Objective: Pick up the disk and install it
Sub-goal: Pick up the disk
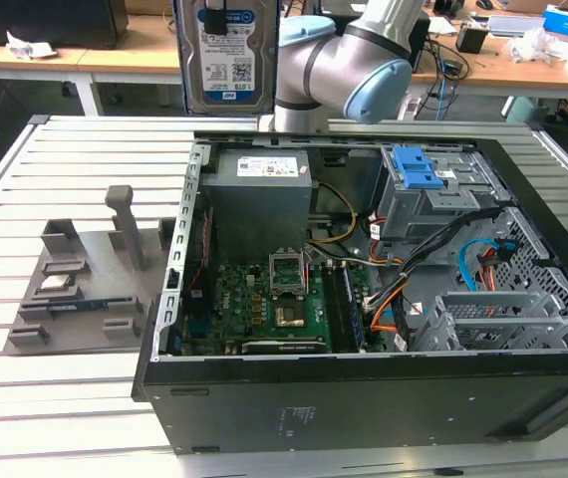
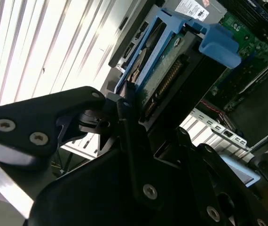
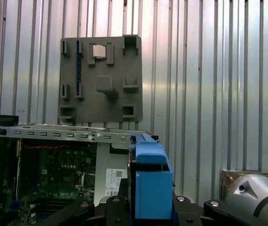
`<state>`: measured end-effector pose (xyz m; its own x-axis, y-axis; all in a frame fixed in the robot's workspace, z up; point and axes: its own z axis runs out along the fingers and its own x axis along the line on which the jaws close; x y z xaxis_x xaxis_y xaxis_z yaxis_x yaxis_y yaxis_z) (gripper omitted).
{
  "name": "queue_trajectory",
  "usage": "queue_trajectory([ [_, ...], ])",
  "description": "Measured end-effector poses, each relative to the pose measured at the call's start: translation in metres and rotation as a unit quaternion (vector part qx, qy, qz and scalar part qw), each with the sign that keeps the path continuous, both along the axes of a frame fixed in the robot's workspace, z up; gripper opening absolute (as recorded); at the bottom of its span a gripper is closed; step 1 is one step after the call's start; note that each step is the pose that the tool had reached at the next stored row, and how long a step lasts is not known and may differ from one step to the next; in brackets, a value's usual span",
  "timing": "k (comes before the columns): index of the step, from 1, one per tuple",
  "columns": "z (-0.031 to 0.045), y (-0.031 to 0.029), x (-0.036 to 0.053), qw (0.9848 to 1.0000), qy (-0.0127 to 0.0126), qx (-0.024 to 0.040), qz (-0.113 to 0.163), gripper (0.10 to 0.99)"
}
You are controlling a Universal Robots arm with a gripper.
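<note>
First, the exterior view: the disk [image 1: 226, 60] hangs upright in the air, label facing the camera, high over the far edge of the slatted table [image 1: 85, 169] and beside the arm [image 1: 349, 55]. Below it an open computer case [image 1: 364, 398] lies on the table. Inside the case are a grey power supply [image 1: 259, 194] at the far end, a green circuit board [image 1: 264, 299] nearer the front, and a blue latch [image 1: 411, 167] on the drive cage. A grey tray [image 1: 75, 289] sits on the table at the exterior view's left, just beside the case.

Next, the second wrist view shows the grip itself. The gripper [image 2: 148, 120] is clamped on one end of the disk [image 2: 164, 75], with a black finger pressed against each flat side. The disk's green underside and its blue bracket [image 2: 218, 42] stick out beyond the fingers, above the case wall and the table slats.

Last, the first wrist view looks down past the bracket's blue end [image 3: 153, 188]. It shows the tray from above, with a small square chip [image 3: 99, 51] seated in one of its pockets.
</note>
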<state>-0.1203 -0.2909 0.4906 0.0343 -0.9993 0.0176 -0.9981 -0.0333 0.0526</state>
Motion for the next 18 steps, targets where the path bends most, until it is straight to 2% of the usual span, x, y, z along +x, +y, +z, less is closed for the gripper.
queue_trajectory([
  [5, 0.0, 0.0, 0.0174, 1.0, 0.0003, 0.0, 0.0, 0.361],
  [13, 0.0, 0.0, 0.0525, 1.0, 0.0008, 0.0, 0.0, 0.361],
  [18, 0.0, 0.0, 0.0696, 1.0, 0.0011, 0.0, 0.0, 0.361],
])
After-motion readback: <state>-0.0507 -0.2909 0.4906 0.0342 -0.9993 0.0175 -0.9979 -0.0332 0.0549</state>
